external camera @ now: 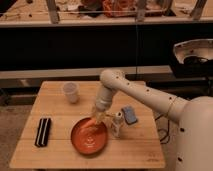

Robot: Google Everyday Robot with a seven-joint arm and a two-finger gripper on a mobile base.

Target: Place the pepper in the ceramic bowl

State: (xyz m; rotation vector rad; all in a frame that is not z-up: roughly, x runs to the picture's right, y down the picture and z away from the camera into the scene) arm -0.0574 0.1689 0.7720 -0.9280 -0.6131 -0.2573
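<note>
The ceramic bowl (86, 144) is wide, shallow and orange-red, and sits at the front middle of the wooden table. My gripper (96, 119) hangs from the white arm, pointing down over the bowl's far rim. It is shut on the pepper (93, 121), a slim orange sliver at the fingertips that hangs just above the inside of the bowl and blends with its colour. The arm reaches in from the right.
A translucent plastic cup (70, 92) stands at the back left. A small white bottle (117, 125) stands just right of the bowl, close to my gripper. A blue object (129, 114) lies behind the bottle. A black object (43, 132) lies at the front left. The table (140, 150) ends on all sides.
</note>
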